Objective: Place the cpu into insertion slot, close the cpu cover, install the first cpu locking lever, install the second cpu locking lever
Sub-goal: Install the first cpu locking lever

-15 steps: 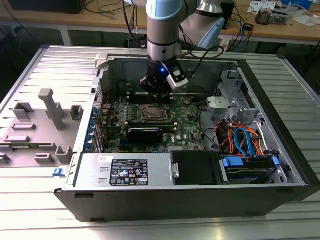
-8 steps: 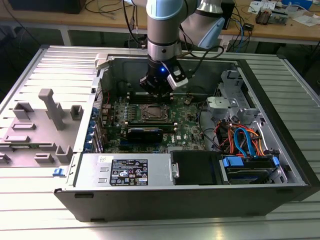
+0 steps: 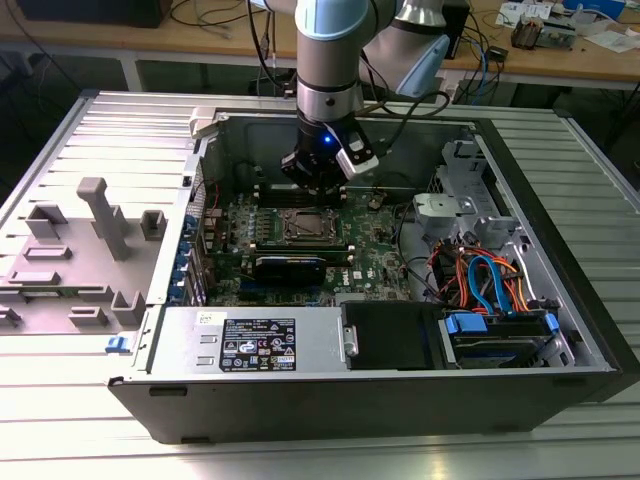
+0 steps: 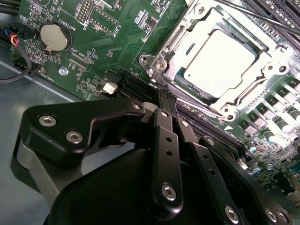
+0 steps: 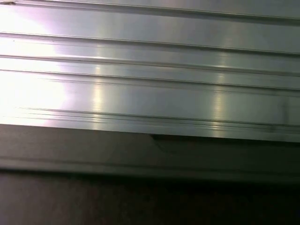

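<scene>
Inside the open computer case, on the green motherboard, I've got the gripper hovering right beside the insertion slot, jaws clenched on nothing. cpu sits in it, cpu cover down.

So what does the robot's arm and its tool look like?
The arm is a silver-grey tube with pale blue joint caps, black cables trailing behind it and a small blue light near the wrist. The tool is matte black, built from flat linked bars with silver screw heads.
</scene>
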Robot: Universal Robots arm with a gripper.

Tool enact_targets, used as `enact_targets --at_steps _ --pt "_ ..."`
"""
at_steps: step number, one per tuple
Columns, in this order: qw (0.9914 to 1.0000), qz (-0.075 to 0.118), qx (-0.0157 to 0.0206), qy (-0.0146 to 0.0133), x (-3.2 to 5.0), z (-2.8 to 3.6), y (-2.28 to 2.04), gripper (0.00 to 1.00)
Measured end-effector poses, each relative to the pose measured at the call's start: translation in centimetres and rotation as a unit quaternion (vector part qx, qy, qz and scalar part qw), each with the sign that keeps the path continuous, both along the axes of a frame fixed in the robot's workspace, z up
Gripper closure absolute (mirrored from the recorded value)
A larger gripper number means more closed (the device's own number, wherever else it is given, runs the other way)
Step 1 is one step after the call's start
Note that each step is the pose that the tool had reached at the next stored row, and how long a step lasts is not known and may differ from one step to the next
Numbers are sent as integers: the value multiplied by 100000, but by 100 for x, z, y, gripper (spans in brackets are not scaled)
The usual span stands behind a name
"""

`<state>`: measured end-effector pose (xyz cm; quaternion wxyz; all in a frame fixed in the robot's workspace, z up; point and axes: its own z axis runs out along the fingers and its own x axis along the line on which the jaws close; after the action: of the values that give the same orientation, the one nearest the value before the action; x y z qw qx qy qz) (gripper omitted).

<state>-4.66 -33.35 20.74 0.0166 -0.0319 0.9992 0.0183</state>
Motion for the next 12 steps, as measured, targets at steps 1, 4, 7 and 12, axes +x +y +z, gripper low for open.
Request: enact_targets --at_steps 1,4,7,12 --pt "100000 -1 5 -1 0 -1 -1 89" --pt "100000 0 3 -3 0 -2 -4 89" --pt "100000 -1 1 -1 0 -4 -8 89" --pt "100000 -1 -33 4 -1 -12 -14 89"
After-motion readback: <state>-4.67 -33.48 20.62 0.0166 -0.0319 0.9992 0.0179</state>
